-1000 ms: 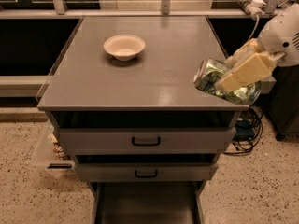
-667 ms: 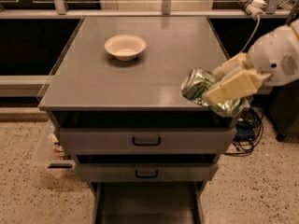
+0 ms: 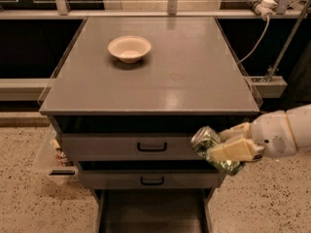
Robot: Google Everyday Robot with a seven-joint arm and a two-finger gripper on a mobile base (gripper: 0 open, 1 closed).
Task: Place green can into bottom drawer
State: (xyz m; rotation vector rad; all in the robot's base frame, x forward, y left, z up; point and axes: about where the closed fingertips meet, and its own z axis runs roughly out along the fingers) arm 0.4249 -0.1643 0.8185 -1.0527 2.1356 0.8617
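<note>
My gripper (image 3: pixel 228 144) comes in from the right and is shut on the green can (image 3: pixel 210 148), a dented green and silver can held tilted in the air. It hangs in front of the right end of the top drawer front (image 3: pixel 131 146), below the cabinet top. The bottom drawer (image 3: pixel 151 216) is pulled open at the bottom of the view, a dark grey shallow tray, below and left of the can.
A beige bowl (image 3: pixel 129 48) stands on the grey cabinet top (image 3: pixel 184 76). The middle drawer (image 3: pixel 150 180) is shut. A clear bin with packets (image 3: pixel 53 157) hangs at the cabinet's left side. A speckled floor (image 3: pixel 262 203) lies around.
My gripper has carried the green can down from the cabinet top's right front corner, past its front edge, to the level of the top drawer front.
</note>
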